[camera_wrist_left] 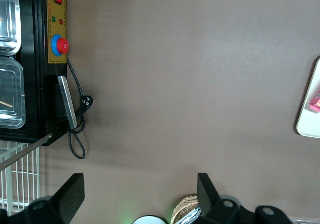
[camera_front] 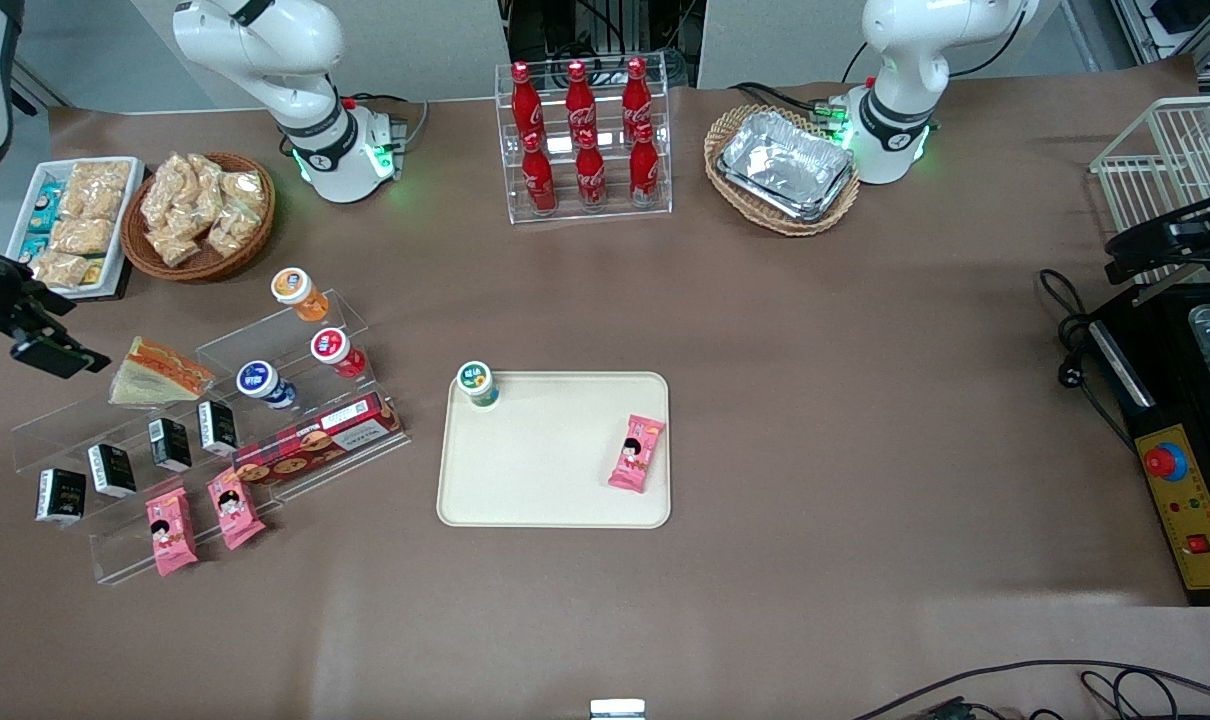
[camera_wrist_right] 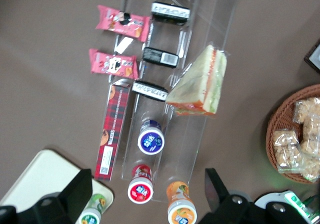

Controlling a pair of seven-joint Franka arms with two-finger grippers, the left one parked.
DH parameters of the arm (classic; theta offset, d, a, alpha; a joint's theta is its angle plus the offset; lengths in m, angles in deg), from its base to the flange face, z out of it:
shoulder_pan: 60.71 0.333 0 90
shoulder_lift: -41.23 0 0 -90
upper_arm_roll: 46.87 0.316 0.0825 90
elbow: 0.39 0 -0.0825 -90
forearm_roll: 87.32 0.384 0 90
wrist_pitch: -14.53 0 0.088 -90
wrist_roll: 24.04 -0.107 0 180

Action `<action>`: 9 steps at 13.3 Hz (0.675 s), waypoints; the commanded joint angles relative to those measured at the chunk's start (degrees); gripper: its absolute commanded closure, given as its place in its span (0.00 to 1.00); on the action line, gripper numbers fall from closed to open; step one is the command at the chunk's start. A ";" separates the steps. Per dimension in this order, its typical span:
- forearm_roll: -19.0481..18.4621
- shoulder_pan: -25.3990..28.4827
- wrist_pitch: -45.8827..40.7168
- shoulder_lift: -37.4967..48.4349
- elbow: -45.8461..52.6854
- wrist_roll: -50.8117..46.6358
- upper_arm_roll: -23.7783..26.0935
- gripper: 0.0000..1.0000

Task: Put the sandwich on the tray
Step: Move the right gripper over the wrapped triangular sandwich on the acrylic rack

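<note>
Sandwich (camera_front: 158,372) lies on the top step of the clear acrylic riser (camera_front: 205,440) at the working arm's end of the counter (camera_front: 815,420), well apart from the tray (camera_front: 555,470), which carries a green-lidded cup (camera_front: 478,383) and a pink snack packet (camera_front: 636,452). Gripper (camera_wrist_right: 147,194) hovers above the riser near the sandwich, fingers (camera_wrist_right: 80,191) spread, holding nothing

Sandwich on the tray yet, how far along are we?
Not yet. The sandwich lies on the clear display rack, ungrasped. The gripper hovers beside it, jaws open and empty. The tray already holds a cup and a pink packet. Grasp, carry and placement remain.
</note>
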 commanded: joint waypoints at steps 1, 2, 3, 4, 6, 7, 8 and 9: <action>-1.19 -1.54 -0.57 -1.59 0.39 -11.42 0.53 0.00; -1.89 -1.54 -0.22 -1.94 0.22 -15.30 0.53 0.00; -2.07 -1.54 -0.22 -2.38 -0.13 -18.03 0.53 0.00; -2.08 -1.54 0.04 -2.56 -0.75 -21.19 0.53 0.00; -2.16 -2.59 1.53 -2.38 -2.68 -27.18 0.53 0.00; -2.16 -3.38 2.06 -2.30 -3.73 -28.51 0.53 0.00; -2.16 -3.56 2.59 -2.21 -4.96 -29.30 0.53 0.00; -2.16 -3.82 3.72 -2.03 -6.45 -29.40 0.44 0.00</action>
